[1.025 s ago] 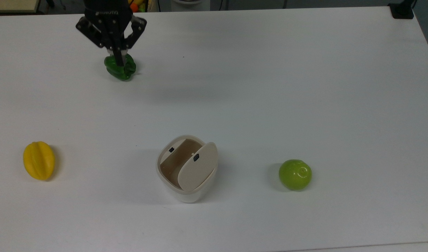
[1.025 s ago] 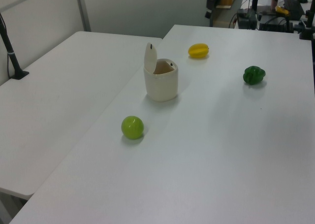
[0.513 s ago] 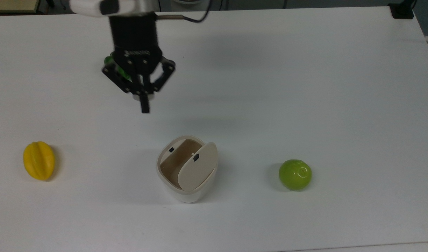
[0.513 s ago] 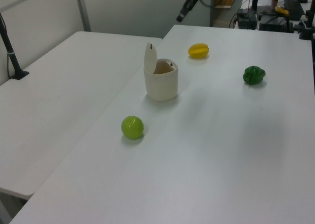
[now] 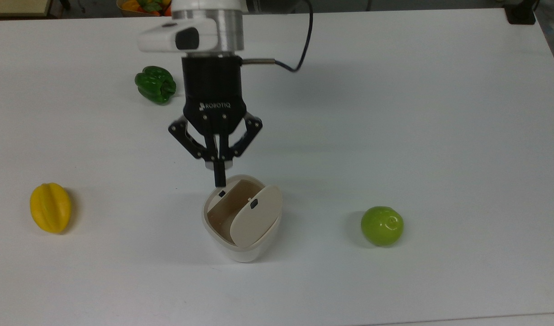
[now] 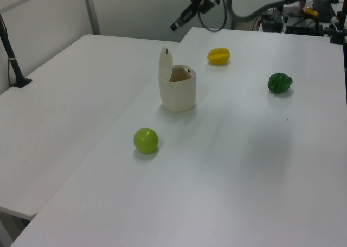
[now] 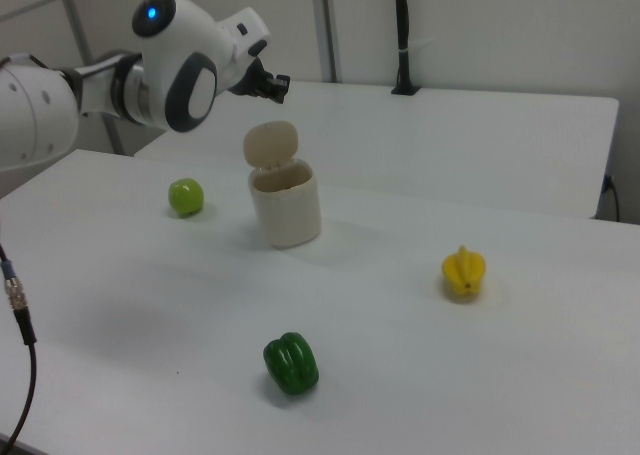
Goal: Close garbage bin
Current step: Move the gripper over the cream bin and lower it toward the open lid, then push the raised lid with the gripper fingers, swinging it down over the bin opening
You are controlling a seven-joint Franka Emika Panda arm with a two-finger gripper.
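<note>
The garbage bin point(image 5: 241, 251) is a cream-white tub near the table's front middle in the top view. Its beige lid point(image 5: 256, 217) stands raised on the top view's right side, leaving the tan inside exposed. My gripper point(image 5: 219, 180) hangs shut with nothing in it, its tips appearing over the bin's far rim in the top view. In the left view the gripper point(image 6: 175, 26) is well above the bin point(image 6: 177, 92) and its upright lid point(image 6: 165, 64). The right view shows the gripper point(image 7: 281, 87) high above the lid point(image 7: 272, 143) of the bin point(image 7: 287, 215).
A green pepper point(image 5: 155, 85) lies left of the arm in the top view. A yellow fruit point(image 5: 50, 207) sits at the top view's left, a round green fruit point(image 5: 382, 225) to the bin's right. A second white table point(image 6: 59, 111) adjoins in the left view.
The arm has travelled from over the green pepper toward the bin, ending with its shut tips above the bin's far rim. Bin, lid and fruits have not moved.
</note>
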